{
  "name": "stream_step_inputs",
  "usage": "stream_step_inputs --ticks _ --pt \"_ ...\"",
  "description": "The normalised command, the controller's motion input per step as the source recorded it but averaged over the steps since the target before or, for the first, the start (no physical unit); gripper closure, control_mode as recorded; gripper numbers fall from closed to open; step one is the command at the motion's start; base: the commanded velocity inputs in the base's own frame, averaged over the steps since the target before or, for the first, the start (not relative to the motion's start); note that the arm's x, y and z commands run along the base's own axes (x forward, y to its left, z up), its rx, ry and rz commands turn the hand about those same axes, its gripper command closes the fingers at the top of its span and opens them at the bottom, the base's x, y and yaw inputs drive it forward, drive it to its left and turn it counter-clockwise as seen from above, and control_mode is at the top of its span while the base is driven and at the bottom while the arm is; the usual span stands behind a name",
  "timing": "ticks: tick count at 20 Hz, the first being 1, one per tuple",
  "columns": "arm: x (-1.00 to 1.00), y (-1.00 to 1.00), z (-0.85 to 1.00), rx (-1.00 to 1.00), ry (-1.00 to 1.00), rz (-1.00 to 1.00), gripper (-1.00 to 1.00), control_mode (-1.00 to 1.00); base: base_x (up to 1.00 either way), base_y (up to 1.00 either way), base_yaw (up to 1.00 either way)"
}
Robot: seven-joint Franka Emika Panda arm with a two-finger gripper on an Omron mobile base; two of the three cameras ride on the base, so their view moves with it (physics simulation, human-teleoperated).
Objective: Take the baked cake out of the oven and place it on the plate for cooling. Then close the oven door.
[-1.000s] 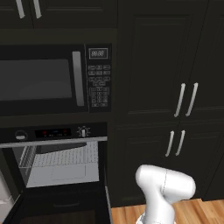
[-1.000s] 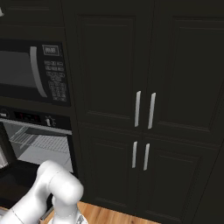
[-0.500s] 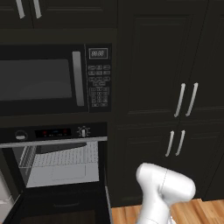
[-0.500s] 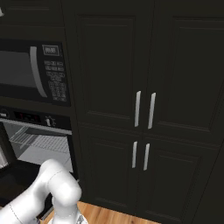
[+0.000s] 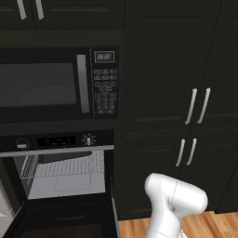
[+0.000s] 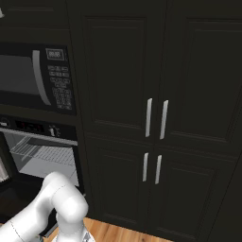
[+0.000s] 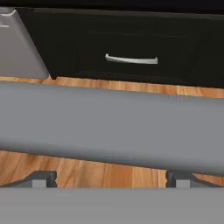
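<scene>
Grey door handle (image 7: 109, 127) spans the open gripper (image 7: 109, 179), fingers released.
Door-closing step: lift handle toward twelve o'clock, shutting oven (image 5: 60, 172).

- The microwave (image 5: 60, 83) has a small display (image 5: 104, 56) at the top of its keypad panel, showing pale digits too blurred to make out.
- Its keypad (image 5: 104, 91) buttons carry marks too small to read.
- The oven (image 5: 58, 172) control strip (image 5: 56, 141) glows with red and blue marks, nothing legible.
</scene>
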Motion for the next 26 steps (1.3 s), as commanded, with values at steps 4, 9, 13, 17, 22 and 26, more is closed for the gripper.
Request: stream_step_inputs --ticks 4,9,13,17,22,26 --pt "0.35 0.02 -0.36 0.00 -0.40 0.00 -1.00 -1.00 0.00 0.00 0.00" --pt "0.45 0.00 -0.14 0.00 -0.35 0.00 -1.00 -1.00 0.00 0.00 0.00" --pt "0.47 0.00 0.00 0.00 -0.28 0.00 -1.00 -1.00 0.00 0.00 0.00" --pt "0.53 0.00 0.00 0.00 -0.26 0.00 -1.00 -1.00 0.00 0.00 0.00" --pt "0.59 0.00 0.00 0.01 -0.24 0.00 -1.00 -1.00 0.00 0.00 0.00" --pt "0.60 0.00 0.00 0.02 -0.20 0.00 -1.00 -1.00 0.00 0.00 0.00"
